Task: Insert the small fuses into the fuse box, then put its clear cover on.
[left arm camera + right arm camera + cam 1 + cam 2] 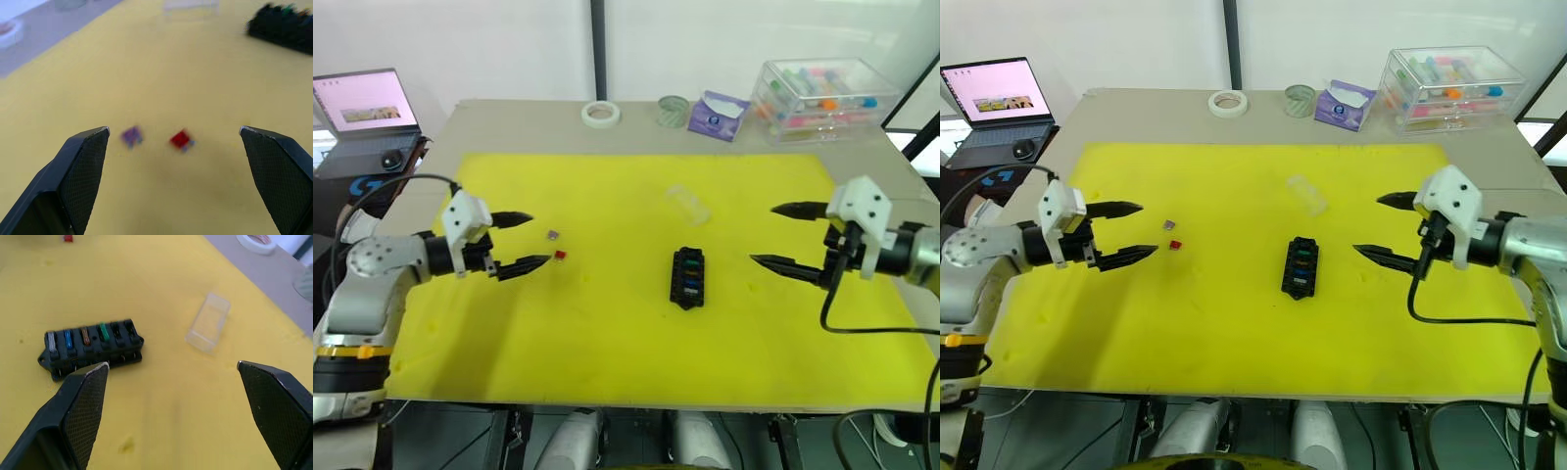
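The left gripper (531, 241) is held spread wide above the yellow mat (607, 333), nothing being gripped between its two black fingers, and it is pointed toward the mat's centre. Just off its fingertips, at about three o'clock from them in the head view, two loose fuses are found lying on the mat: a pinkish-purple fuse (552, 235) and, just beside it toward four o'clock, a red fuse (560, 255); the two are close but apart, and neither is touched by the fingers. The right gripper (773, 235) is likewise held open and empty over the mat's right part, its tips directed toward the centre. Between the two grippers, nearer the right one, the fuse box (687, 277) is seen lying flat on the mat; in the right wrist view four of its slots are seen filled, with grey, blue, orange and green fuses in a row, and the two slots next to the green one are seen dark. At about twelve o'clock from the box, well apart from it, the clear cover (688, 203) is seen lying on the mat, touched by nothing.
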{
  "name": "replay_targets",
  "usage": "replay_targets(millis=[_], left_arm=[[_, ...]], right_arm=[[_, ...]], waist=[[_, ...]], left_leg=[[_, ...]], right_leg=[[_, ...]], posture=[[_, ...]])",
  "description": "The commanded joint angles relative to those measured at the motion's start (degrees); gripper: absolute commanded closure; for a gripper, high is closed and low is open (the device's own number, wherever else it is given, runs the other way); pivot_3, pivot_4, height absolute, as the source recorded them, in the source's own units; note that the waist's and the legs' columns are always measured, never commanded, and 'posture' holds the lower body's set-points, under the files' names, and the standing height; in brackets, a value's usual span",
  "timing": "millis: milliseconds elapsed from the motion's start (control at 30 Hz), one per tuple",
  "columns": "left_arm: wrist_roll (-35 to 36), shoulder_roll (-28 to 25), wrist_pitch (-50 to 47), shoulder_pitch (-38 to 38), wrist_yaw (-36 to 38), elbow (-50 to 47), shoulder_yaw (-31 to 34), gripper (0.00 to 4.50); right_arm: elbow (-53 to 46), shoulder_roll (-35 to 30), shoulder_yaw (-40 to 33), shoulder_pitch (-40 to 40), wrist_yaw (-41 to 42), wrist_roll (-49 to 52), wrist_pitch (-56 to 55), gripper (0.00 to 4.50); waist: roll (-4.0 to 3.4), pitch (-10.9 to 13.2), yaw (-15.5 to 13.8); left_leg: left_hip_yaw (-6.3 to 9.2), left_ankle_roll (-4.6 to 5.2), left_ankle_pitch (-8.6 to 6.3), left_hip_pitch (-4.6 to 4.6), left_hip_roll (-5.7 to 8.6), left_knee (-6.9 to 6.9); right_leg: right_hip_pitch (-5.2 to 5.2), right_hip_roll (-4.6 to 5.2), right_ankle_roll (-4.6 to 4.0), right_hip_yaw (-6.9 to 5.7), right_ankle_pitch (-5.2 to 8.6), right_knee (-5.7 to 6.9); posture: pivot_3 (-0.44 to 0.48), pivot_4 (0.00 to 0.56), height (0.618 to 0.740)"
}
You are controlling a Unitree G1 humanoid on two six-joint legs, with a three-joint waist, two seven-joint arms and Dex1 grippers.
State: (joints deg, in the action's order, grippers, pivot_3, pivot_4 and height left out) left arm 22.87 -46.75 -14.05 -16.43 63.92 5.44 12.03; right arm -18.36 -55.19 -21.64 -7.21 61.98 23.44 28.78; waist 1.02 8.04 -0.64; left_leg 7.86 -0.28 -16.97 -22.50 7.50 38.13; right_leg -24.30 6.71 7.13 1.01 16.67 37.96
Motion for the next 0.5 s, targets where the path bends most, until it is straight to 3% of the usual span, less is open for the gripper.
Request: replay_targets(millis=[33, 200, 500], left_arm=[[-1.2, -2.8, 4.2, 0.5, -1.5, 5.2, 5.3, 0.0], [-2.7, -4.8, 8.6, 1.1, -1.2, 11.6, 6.5, 0.0], [-2.7, -4.0, 8.9, -0.5, -1.3, 10.4, 4.5, 0.0]], right_arm=[[-0.5, 0.9, -4.4, 3.0, -2.0, -0.4, -3.0, 0.05], [0.6, 2.0, -5.4, 5.6, -3.9, -0.5, -5.4, 0.05], [2.5, 2.0, -4.0, 2.6, -6.9, 0.4, -5.3, 0.05]], waist=[[0.0, 0.0, -0.1], [-0.02, 0.0, -0.1], [-0.02, 0.0, 0.1]], left_leg=[[0.0, 0.0, 0.0, 0.0, 0.0, 0.0], [0.0, 0.0, 0.0, 0.02, 0.02, 0.01], [0.0, 0.0, 0.0, 0.02, 0.0, 0.0]], right_leg=[[0.01, 0.0, 0.0, 0.0, 0.0, 0.0], [0.04, 0.03, 0.0, 0.0, 0.0, 0.0], [0.03, 0.01, 0.0, 0.0, 0.0, 0.0]], posture=[[0.0, 0.15, 0.74], [0.0, 0.15, 0.74], [0.0, 0.15, 0.74]])
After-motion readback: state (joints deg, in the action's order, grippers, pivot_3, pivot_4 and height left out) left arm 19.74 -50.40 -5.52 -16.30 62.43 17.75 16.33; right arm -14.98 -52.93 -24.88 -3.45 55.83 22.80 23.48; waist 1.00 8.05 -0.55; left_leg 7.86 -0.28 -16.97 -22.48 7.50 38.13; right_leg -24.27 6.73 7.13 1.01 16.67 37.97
